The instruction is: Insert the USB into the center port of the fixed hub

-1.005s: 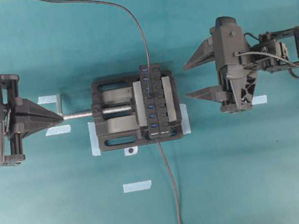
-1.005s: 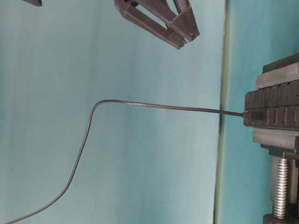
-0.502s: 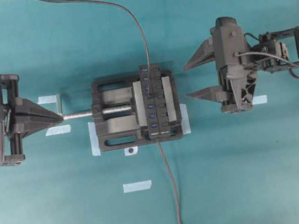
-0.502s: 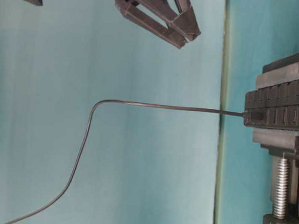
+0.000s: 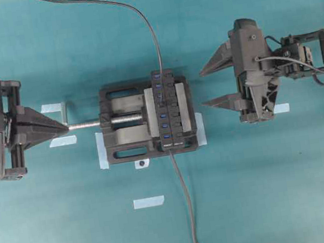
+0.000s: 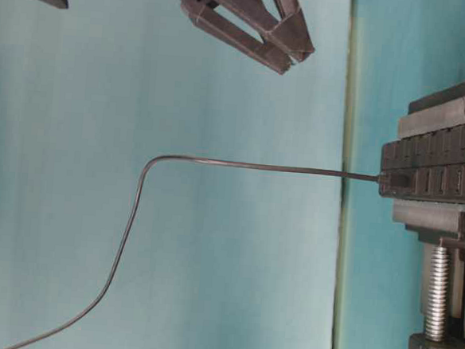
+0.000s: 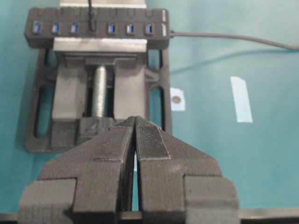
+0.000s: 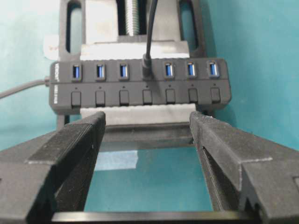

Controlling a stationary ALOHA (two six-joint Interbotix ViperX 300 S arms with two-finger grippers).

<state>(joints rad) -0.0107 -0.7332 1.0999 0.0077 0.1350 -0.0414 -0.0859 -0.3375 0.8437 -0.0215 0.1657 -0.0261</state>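
Observation:
The USB (image 8: 146, 66) plug stands in the center port of the fixed hub (image 8: 140, 95), with three blue slots on each side of it, and it hides that port. Its thin cable (image 5: 134, 9) runs off toward the far edge of the table. The hub (image 5: 168, 111) is clamped in a black vise (image 5: 124, 134). My right gripper (image 5: 202, 88) hangs open and empty to the right of the hub, apart from it; my right gripper (image 8: 147, 119) faces the button row. My left gripper (image 5: 66, 127) is shut on nothing at the screw's left end.
The vise's silver screw (image 5: 87, 125) points toward the left gripper. The hub's thicker cable (image 5: 187, 208) runs to the near edge. Pale tape strips (image 5: 148, 202) lie on the teal table, some at the vise's corners.
The right gripper has not moved. The plug, its cable and the left arm have not moved.

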